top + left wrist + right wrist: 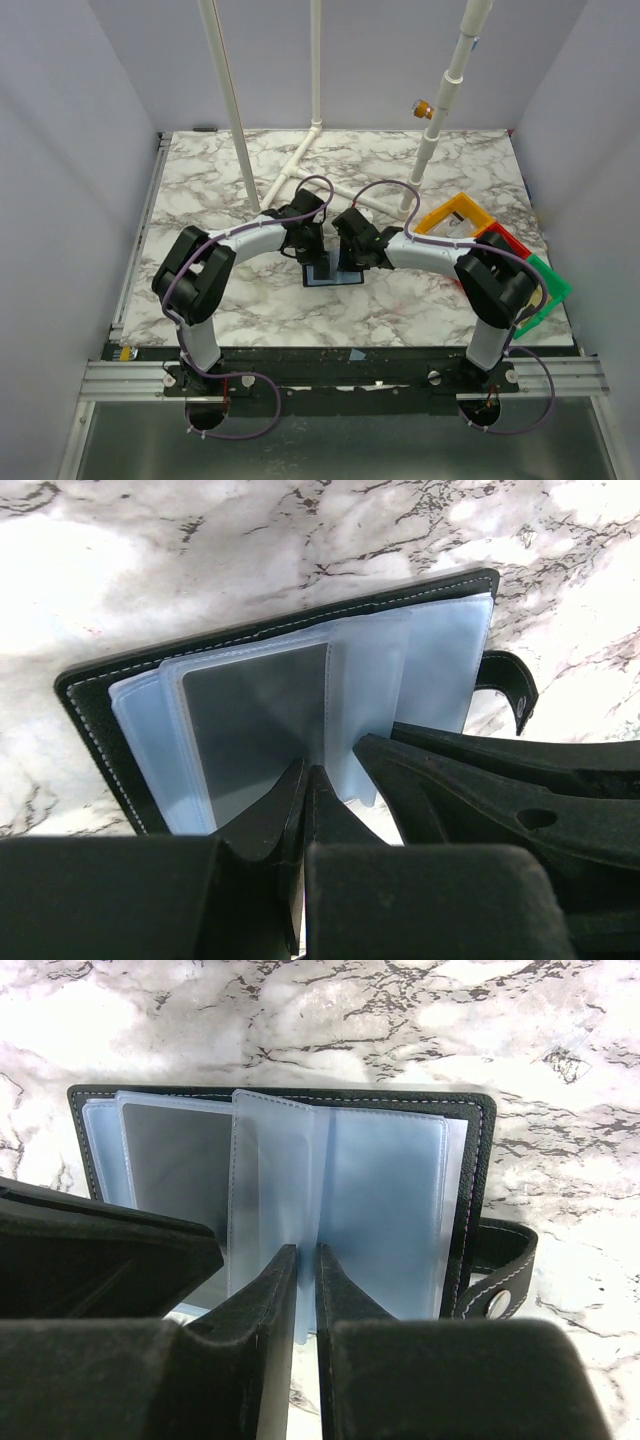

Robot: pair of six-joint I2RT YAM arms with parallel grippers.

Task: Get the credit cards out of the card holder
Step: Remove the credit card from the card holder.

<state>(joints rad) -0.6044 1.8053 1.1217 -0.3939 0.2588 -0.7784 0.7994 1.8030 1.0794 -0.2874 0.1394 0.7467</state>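
Left gripper (305, 778) sits nearest in its wrist view. Its fingers are clenched, with the tips against the near edge of a plastic sleeve (168, 740). We cannot tell if it is pinching or just pressing.

Right gripper (307, 1255) straddles another sleeve leaf. Its fingers are almost together with a thin gap showing, and we cannot tell if the grip is firm.

Card holder (330, 273) lies open and flat at the centre of the table (400, 310), between both arms, with its sleeves fanned up.

We judge the task to be at an early stage. The holder is open, but we see no card out on the marble. One dark grey card (175, 1175) sits inside a sleeve on the left half. The other sleeves look pale, and we cannot tell their contents. All the pulling out is left to do.

Around the holder:
- White pipes (225, 90) stand at the back.
- Yellow bin (440, 213), red bin (510, 240) and green bin (555, 285) overlap at the right edge, well apart from the holder.
- Strap (500, 1270) with a snap hangs off the holder's right side, apart from the fingers.

In the way, we judge, are the floppy sleeves and the two grippers crowding just beside each other.
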